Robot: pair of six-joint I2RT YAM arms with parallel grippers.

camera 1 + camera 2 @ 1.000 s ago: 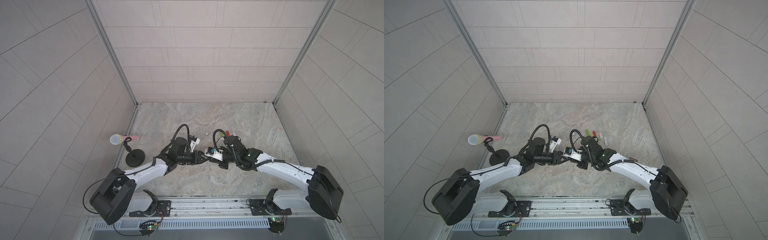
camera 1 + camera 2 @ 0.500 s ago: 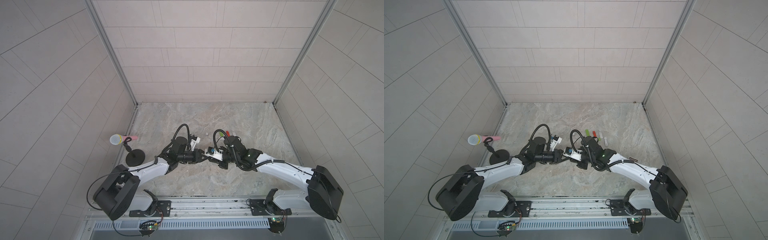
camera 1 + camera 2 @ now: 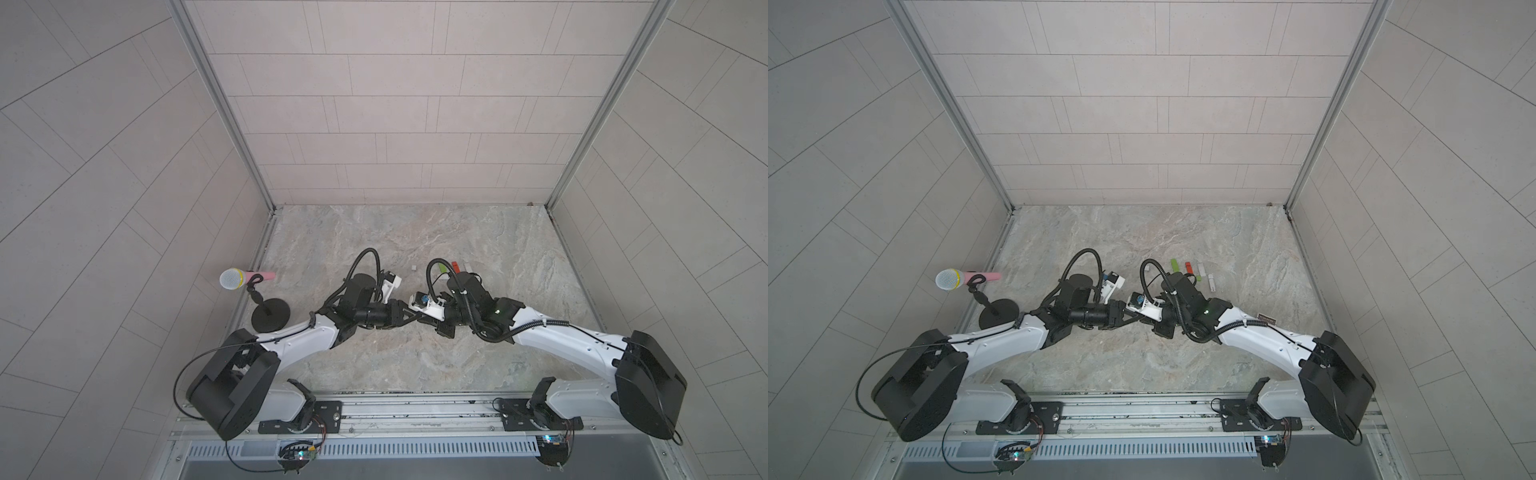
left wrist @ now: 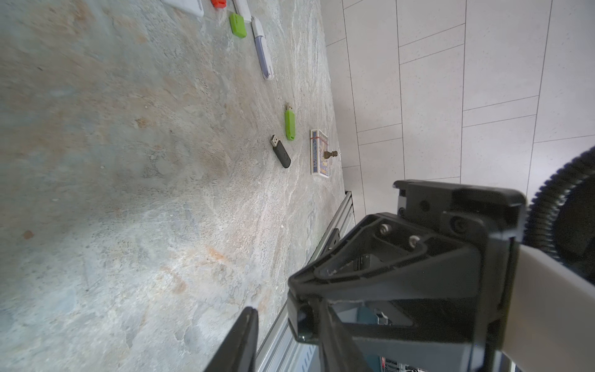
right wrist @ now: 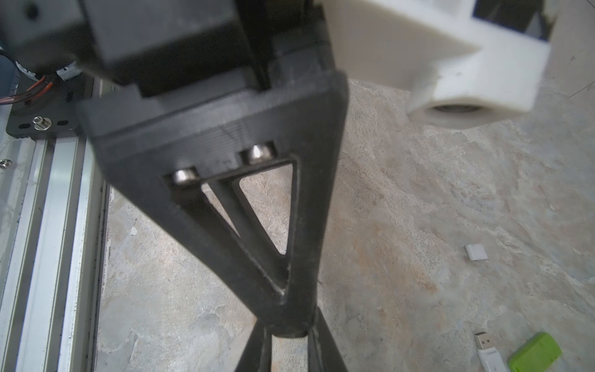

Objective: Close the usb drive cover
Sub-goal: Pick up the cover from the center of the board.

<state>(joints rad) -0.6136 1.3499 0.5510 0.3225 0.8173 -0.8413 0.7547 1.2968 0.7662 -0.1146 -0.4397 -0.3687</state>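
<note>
My two grippers meet tip to tip above the middle of the table, turned crosswise to each other. The right gripper (image 3: 419, 317) (image 5: 289, 341) is shut on a small dark piece (image 5: 289, 327), which I take for the usb drive; the fingers hide most of it, and I cannot make out its cover. In the left wrist view its glossy rounded end (image 4: 302, 322) shows at the tip of the right gripper's fingers. The left gripper (image 3: 409, 320) (image 4: 285, 319) straddles that end with its jaws still apart. One finger touches it and the other stands clear.
Lying on the table are a black drive with a bare plug (image 4: 280, 151), a green drive (image 4: 290, 124), a card box (image 4: 319, 152) and a small pawn (image 4: 330, 155). Green (image 3: 1173, 264), red (image 3: 1188, 268) and white (image 3: 1201, 271) sticks and a white cap (image 5: 476, 252) lie behind. A microphone (image 3: 232, 279) stands left.
The left gripper's jaws have narrowed around the tip of the right gripper. Both arms have hardly shifted, and the right gripper has kept its grip.
</note>
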